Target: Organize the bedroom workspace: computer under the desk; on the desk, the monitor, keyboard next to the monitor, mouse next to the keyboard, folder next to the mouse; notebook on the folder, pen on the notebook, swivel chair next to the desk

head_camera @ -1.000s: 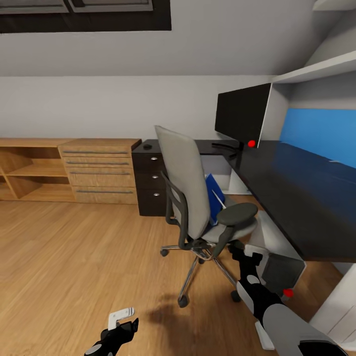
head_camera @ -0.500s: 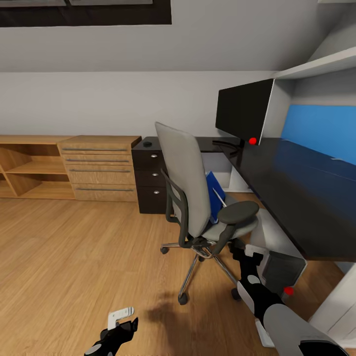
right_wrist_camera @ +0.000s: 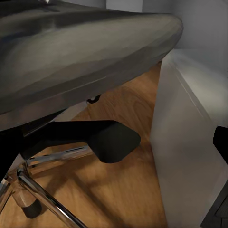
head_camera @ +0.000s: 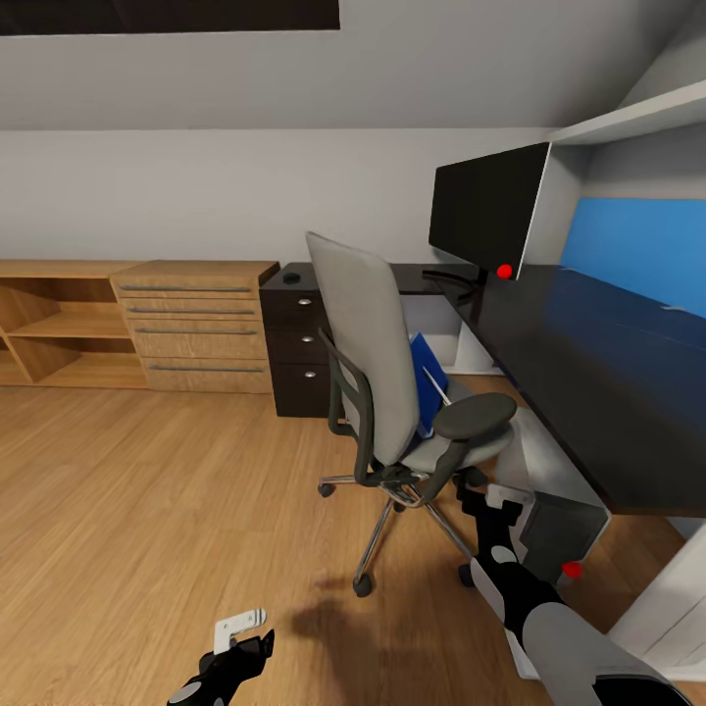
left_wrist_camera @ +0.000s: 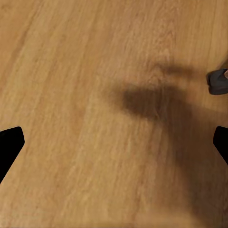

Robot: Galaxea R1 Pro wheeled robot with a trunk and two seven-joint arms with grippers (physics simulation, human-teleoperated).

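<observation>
The grey swivel chair (head_camera: pixel 378 378) stands on the wooden floor beside the long black desk (head_camera: pixel 598 382), its back turned to me. A blue folder (head_camera: pixel 428 378) leans on its seat with the thin pale pen (head_camera: pixel 438 385) against it. The black monitor (head_camera: pixel 487 218) stands on the desk's far corner. The small mouse (head_camera: pixel 291 277) lies on the drawer unit. The computer (head_camera: pixel 557 529) sits under the desk. My right gripper (head_camera: pixel 487 498) is open just below the chair seat (right_wrist_camera: pixel 71 47). My left gripper (head_camera: pixel 250 635) hangs open over bare floor. The keyboard and notebook are out of view.
A light wooden dresser (head_camera: pixel 196 324) and open shelves line the far wall at the left. A blue wall panel (head_camera: pixel 637 255) backs the desk. The chair's chrome star base (head_camera: pixel 392 529) spreads close to my right arm. A pale panel (right_wrist_camera: pixel 190 142) stands under the desk.
The whole picture has slid upward a little as the head camera moved. Both grippers keep their places in the picture and the chair has not visibly shifted.
</observation>
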